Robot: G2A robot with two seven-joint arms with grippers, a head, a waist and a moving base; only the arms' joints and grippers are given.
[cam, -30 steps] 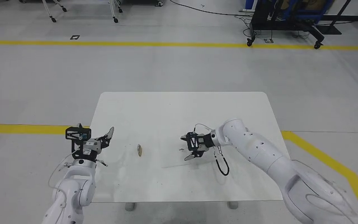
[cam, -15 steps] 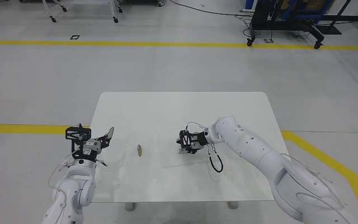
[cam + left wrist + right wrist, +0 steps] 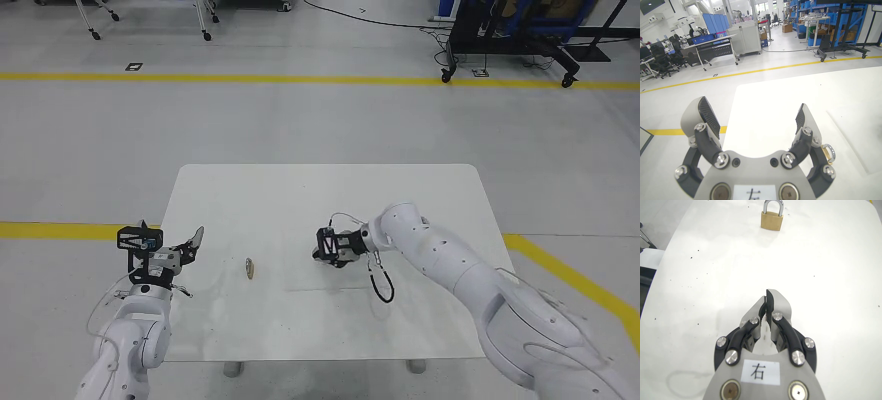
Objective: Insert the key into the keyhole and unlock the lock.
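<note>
A brass padlock [image 3: 249, 267] with a silver shackle lies on the white table [image 3: 300, 190], left of the middle. In the right wrist view the padlock [image 3: 772, 220] lies straight ahead of my right gripper [image 3: 766, 294], some way off. That right gripper [image 3: 320, 250] is near the table's middle, shut on the key, which is hidden between its pads. My left gripper [image 3: 192, 246] stands open at the table's left edge with nothing in it. In the left wrist view the padlock [image 3: 828, 155] peeks out beside the left gripper [image 3: 753, 113].
A black cable loop [image 3: 380, 285] hangs from the right arm over the table. Small dark specks dot the table top [image 3: 696, 275]. The floor around has yellow lines [image 3: 300, 77]; the table's left edge [image 3: 168, 240] runs close by the left gripper.
My right gripper moved left and a little farther back, toward the padlock, then went from open to shut near the table's middle. The left arm and the padlock have stayed put.
</note>
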